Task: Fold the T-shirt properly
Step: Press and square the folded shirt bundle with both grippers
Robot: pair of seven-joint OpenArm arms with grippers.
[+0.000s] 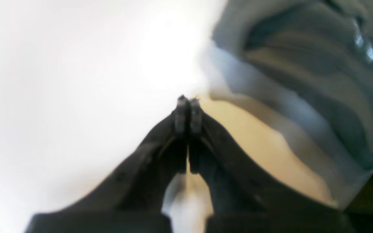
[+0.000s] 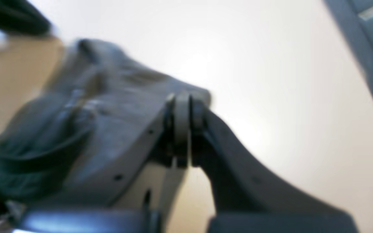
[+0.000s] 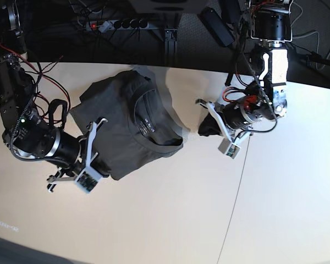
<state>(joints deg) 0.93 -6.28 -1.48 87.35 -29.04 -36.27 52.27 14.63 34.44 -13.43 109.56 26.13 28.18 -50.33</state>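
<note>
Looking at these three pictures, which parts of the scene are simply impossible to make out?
- Label inside the T-shirt collar: base view, print too small to read.
- T-shirt's left edge: base view, partly covered by the right gripper.
- Left gripper fingers: base view, a dark blob; shut in the left wrist view.
- Cloth folds: both wrist views, motion blur.
- T-shirt's far sleeve: base view, tucked under the body.

Both wrist views are smeared with blur — the T-shirt [image 1: 306,64] runs off the left wrist view's edge at 3 o'clock, and its collar label [image 3: 144,123] is too small to read.
</note>
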